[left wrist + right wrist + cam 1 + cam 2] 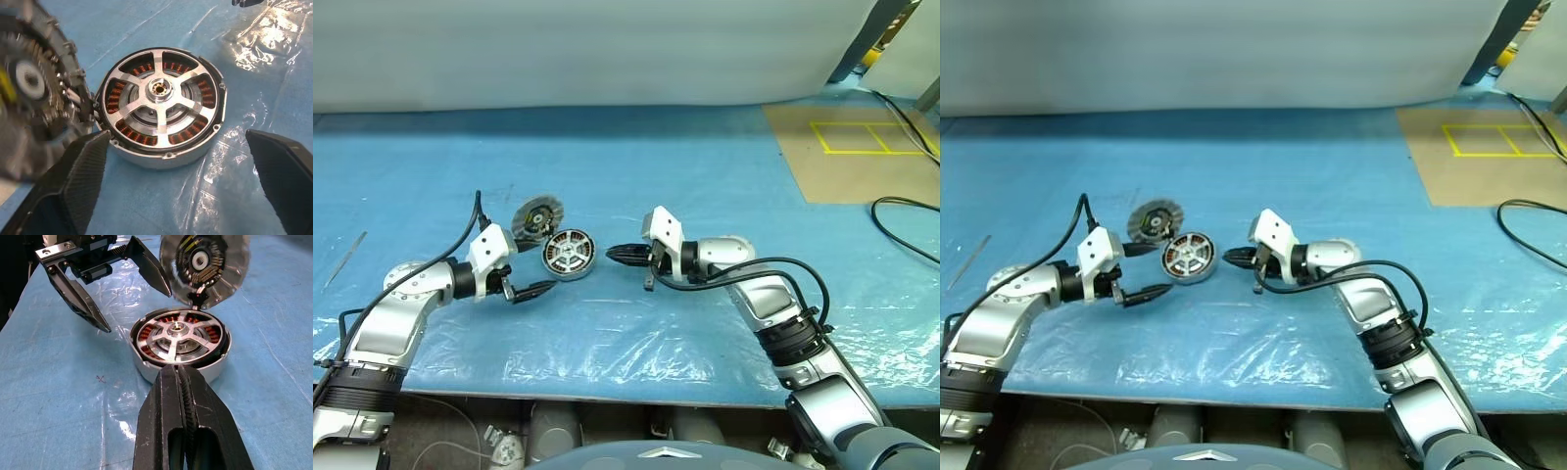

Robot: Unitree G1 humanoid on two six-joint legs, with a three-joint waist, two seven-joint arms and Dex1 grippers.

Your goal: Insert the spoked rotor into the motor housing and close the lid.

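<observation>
- The housing is seen as silver-grey, with copper-brown windings.
- The rotor is marked by a dark ring and shiny silver spokes.
- The lid is seen silver-rimmed, its dark face flecked yellow-green.
- The table is covered in blue.

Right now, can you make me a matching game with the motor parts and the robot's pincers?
Things:
1. spoked rotor
2. lid
3. left pincer
4. right pincer

States:
A. shut, holding nothing
B. standing on edge, leaning at the motor housing
C. open, fingers apart
D. sitting inside the motor housing

Pairs: 1-D, 2-B, 3-C, 4-A
</observation>
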